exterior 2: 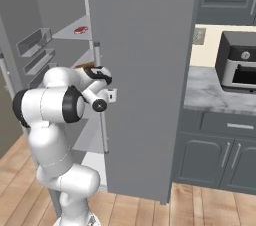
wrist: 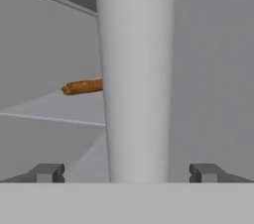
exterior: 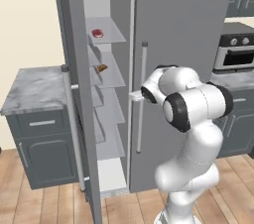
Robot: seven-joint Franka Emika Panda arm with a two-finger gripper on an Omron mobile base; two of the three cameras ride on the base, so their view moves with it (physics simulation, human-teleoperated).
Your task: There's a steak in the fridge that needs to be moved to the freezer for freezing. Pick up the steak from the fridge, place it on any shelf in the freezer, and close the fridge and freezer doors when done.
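Hand view: gripper (wrist: 126,173), fingertips wide apart, holding nothing; vertical silver bar handle (wrist: 136,74) stands between them, long axis upright, close ahead
Item: steak (exterior: 97,33), on a translucent shelf (exterior: 111,32) of the narrow open freezer (exterior: 106,69), lying above and to the left of the gripper (exterior: 135,96)
Item: small orange-brown item (wrist: 83,87), on a lower shelf, left of the handle
Item: wide fridge door (exterior: 183,59), looks closed; gripper at its handle (exterior: 142,94)
Judgement: placing looks done; door closing remains
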